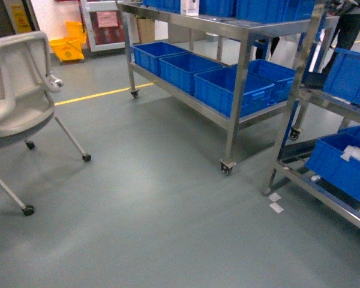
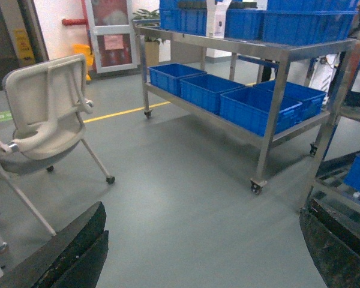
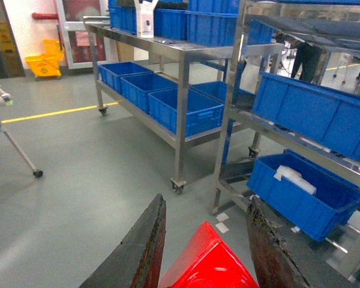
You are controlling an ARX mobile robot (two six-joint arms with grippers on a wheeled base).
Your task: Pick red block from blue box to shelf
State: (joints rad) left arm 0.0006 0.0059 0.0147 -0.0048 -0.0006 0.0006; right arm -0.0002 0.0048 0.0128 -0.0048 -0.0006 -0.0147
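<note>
While the left pincer gapes, the right pincer grips the red block (shelf ahead).

Left wrist view: two dark gripper fingers enter from the lower corners — broad, wedge-shaped, matt black to charcoal, each with a flat inner face and a stepped lower edge; the right-hand finger's surface looks rough and scuffed. Right wrist view: two fingers of like form rise from the bottom edge, tapering toward blunt tips. The left one is dark grey with a brownish inner edge; the other is mottled brown-black, pitted and worn, its outline uneven. No cables, screws or markings can be made out on any finger. Head view: no part of the robot's body appears.
</note>
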